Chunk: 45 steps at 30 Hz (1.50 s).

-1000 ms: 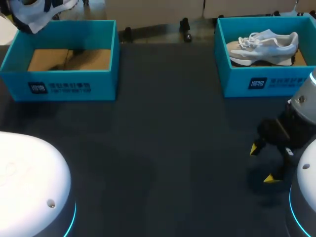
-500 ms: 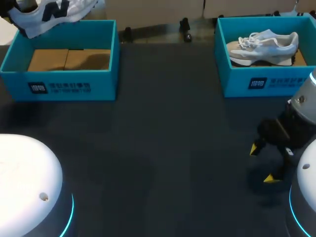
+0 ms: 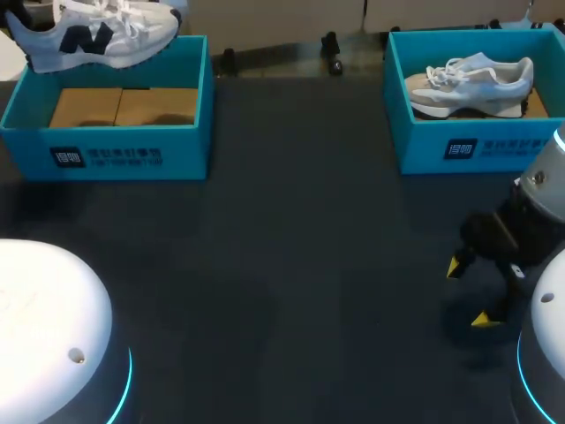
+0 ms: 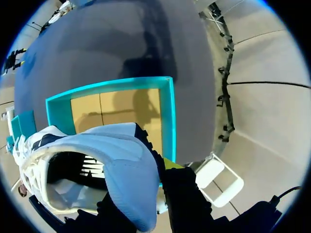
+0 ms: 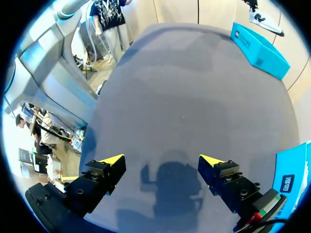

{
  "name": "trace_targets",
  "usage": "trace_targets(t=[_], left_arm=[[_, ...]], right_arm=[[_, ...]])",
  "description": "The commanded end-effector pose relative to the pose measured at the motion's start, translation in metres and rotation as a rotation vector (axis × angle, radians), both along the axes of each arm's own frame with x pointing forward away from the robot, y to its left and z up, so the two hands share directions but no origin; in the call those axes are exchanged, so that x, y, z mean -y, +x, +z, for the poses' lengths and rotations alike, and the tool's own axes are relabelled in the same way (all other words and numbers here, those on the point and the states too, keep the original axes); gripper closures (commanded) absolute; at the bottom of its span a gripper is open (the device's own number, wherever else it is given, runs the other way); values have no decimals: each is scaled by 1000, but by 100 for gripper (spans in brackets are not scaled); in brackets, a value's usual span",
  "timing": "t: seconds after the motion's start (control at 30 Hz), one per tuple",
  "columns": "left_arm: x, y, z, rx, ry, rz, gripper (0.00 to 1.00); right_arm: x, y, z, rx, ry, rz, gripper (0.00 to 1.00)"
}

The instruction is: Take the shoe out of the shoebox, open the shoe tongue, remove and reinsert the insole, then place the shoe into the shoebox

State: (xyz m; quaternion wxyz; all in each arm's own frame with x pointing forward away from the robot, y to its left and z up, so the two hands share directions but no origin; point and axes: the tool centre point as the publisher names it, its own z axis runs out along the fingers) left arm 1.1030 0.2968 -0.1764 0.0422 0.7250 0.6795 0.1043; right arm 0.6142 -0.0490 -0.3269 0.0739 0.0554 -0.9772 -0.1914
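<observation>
White sneaker hangs above the teal shoebox, left jaws clamped on its heel collar; right jaws gape, empty, over the desk. Pinched so thinly, it could swivel or drop.

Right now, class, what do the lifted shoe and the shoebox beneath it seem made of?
The lifted shoe looks like soft matte fabric with smoother panels and laces. The shoebox seems cardboard: matte teal walls, bare brown seamed floor.

Soft overhead light, faint shadows on the dark table
</observation>
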Motion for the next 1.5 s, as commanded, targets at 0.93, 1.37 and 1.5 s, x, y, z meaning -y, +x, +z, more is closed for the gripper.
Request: trace_targets(t=[0.93,1.37,1.5], left_arm=[[5,31,-60,-88,78,39,100],[-17,14,-68,-72,92,-20,100],[-13,10,-80,-91,113,-30,100]], right_arm=[[0,-1,-1,2,-1,0,0],[0,-1,-1,2,-1,0,0],[0,-1,-1,2,-1,0,0]])
